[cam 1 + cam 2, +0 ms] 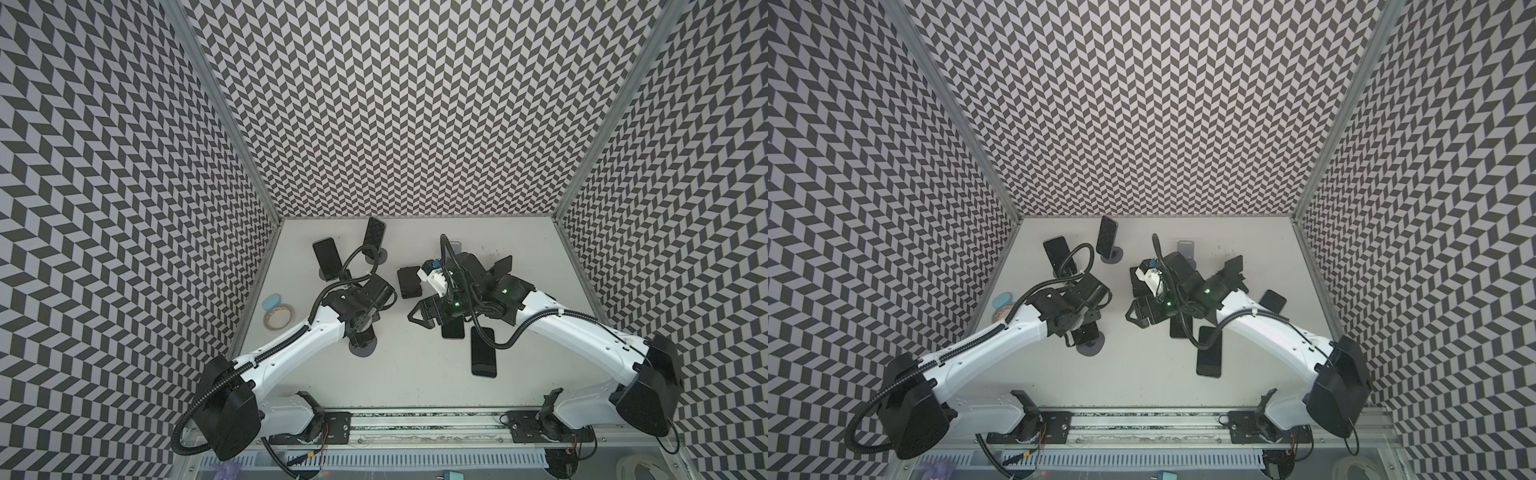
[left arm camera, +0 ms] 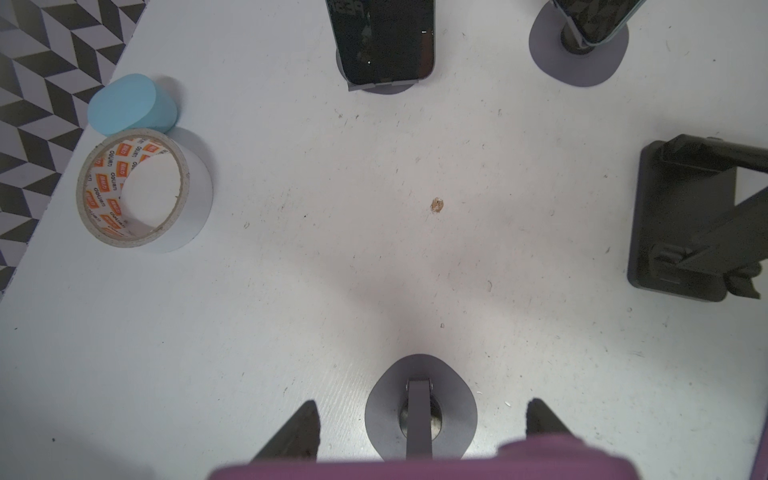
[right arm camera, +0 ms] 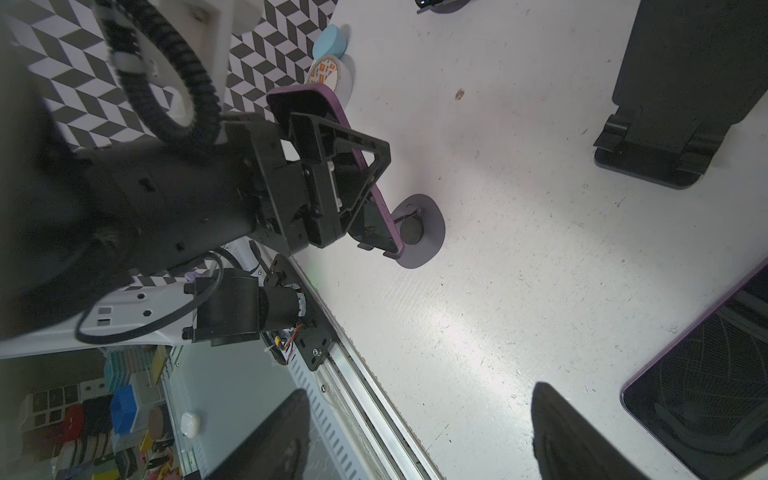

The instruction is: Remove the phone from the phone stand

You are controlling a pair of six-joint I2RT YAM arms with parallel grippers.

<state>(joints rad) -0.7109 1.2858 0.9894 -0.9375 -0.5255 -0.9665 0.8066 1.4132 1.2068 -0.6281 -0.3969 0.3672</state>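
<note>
The left claw (image 2: 422, 415) straddles the purple phone (image 2: 415, 471), with one finger off each long edge. I cannot tell whether the pads press on it. The phone leans on its stand (image 2: 455, 399), at about seven o'clock from the middle of the table (image 1: 415, 374). The right claw (image 3: 419, 388) hangs wide and empty at about two o'clock from the stand.

I judge the phone stiff, dense for its size, slick on the glass and breakable. The long edges, above the middle, look the best place to hold it. The lift should follow the lean to clear the lip, because the light stand may come along.

In both top views the wrist hides part of the phone, and only its lower end and the stand's foot show. The left wrist view gives just a purple band between the fingers. Only the right wrist view shows it side-on, its bottom edge seated in two hooks.
</note>
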